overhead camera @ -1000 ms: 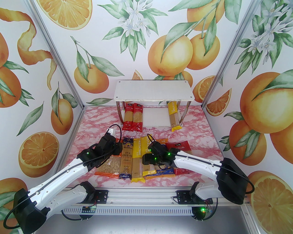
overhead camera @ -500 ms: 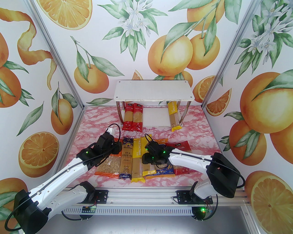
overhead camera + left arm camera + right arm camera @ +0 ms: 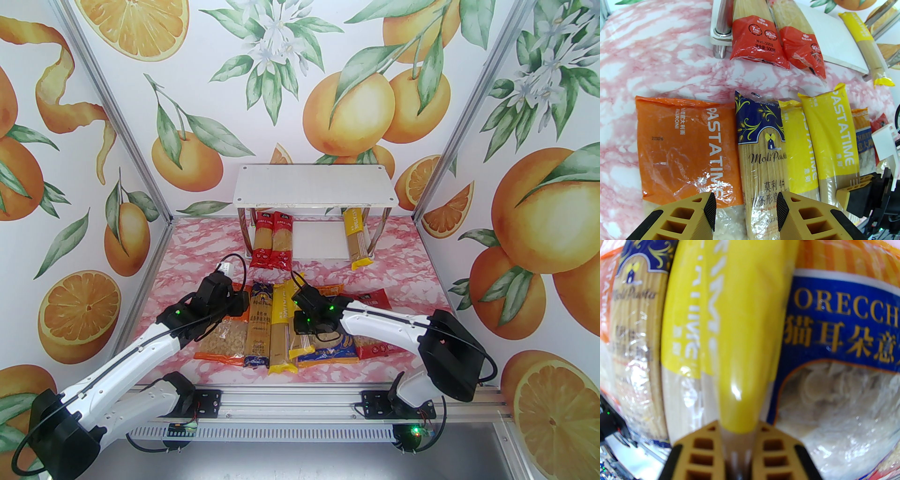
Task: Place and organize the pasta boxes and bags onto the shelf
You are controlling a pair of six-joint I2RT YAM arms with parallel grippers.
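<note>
The yellow spaghetti pack [image 3: 745, 345] lies in the row at the near side of the table [image 3: 197, 243], between another yellow pack [image 3: 679, 333] and the blue bag [image 3: 834, 322]. The right gripper [image 3: 738, 427] pinches it across its narrow width, probably to carry it lengthwise to the shelf [image 3: 314, 185]. There, two red packs [image 3: 272, 239] already lie on the lower level. The left gripper [image 3: 745, 204] hangs half spread and empty over the dark blue pack [image 3: 761, 145].

Both arms extended; left claw [image 3: 746, 211] half open, right claw [image 3: 738, 434] clamped tight
</note>
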